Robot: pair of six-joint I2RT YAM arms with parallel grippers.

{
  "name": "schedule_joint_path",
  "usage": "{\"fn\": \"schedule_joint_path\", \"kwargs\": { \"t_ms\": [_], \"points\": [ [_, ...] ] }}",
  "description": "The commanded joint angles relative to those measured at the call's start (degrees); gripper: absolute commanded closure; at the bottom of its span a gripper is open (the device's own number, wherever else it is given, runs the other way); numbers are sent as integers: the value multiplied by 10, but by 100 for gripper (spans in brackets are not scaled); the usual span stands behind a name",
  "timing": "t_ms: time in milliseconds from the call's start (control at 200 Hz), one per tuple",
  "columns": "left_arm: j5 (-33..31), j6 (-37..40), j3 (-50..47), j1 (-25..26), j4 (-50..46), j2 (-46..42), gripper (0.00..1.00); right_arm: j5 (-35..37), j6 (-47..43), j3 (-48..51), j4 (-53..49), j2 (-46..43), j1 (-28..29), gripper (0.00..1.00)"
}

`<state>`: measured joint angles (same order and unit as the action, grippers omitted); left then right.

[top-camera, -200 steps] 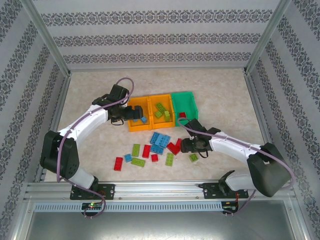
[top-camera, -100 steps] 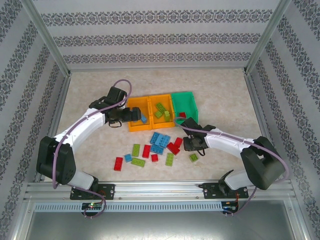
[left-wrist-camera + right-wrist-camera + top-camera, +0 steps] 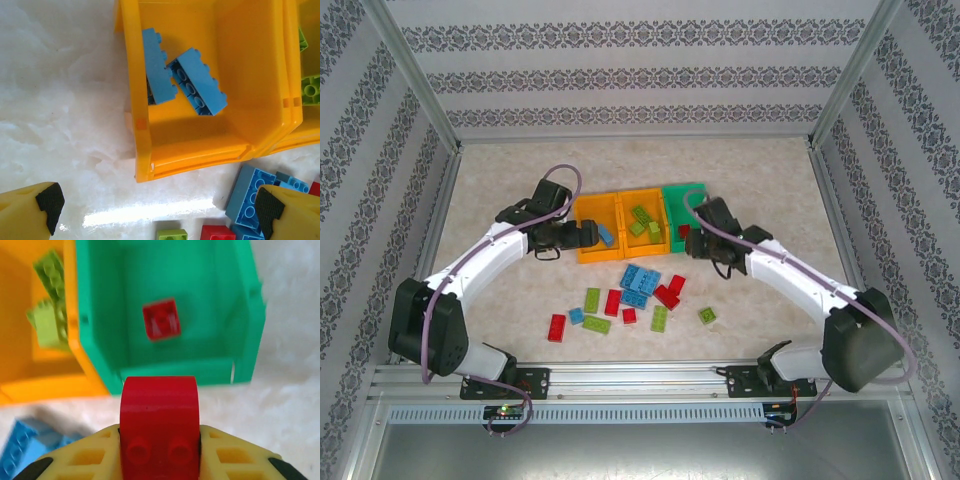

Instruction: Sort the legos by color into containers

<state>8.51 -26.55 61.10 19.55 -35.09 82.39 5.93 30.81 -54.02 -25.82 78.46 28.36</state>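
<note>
My right gripper [image 3: 159,442] is shut on a red lego [image 3: 159,415] and hangs just short of the near wall of the green container [image 3: 165,367], which holds one red brick [image 3: 161,319]. In the top view that gripper [image 3: 692,243] is at the green bin's [image 3: 692,196] near edge. My left gripper [image 3: 160,205] is open with nothing in it, just in front of the left orange container [image 3: 136,100], which holds two blue bricks [image 3: 197,82]. The middle orange bin [image 3: 648,240] holds lime green bricks [image 3: 642,214].
Loose legos lie on the table in front of the bins: a blue cluster [image 3: 640,282], red bricks [image 3: 667,293], lime green bricks [image 3: 592,300], a red one [image 3: 557,326] at the left and a green one [image 3: 707,316] at the right. Metal frame posts ring the table.
My right gripper has risen from the loose pile and moved back toward the green bin with the red brick. My left gripper has drawn back slightly from over the left orange bin.
</note>
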Motion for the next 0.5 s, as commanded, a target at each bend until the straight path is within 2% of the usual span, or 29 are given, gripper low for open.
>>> {"fn": "schedule_joint_path", "kwargs": {
  "t_ms": [0, 255, 495],
  "points": [
    [-12, 11, -14, 7, -7, -15, 0, -17, -24, -60, 24, 56, -20, 70],
    [-22, 18, -52, 7, -25, -31, 0, -39, -30, -201, 1, 222, -62, 69],
    [4, 22, -94, 7, -12, -50, 0, -56, -33, -252, 3, 283, -69, 58]
  ]
}}
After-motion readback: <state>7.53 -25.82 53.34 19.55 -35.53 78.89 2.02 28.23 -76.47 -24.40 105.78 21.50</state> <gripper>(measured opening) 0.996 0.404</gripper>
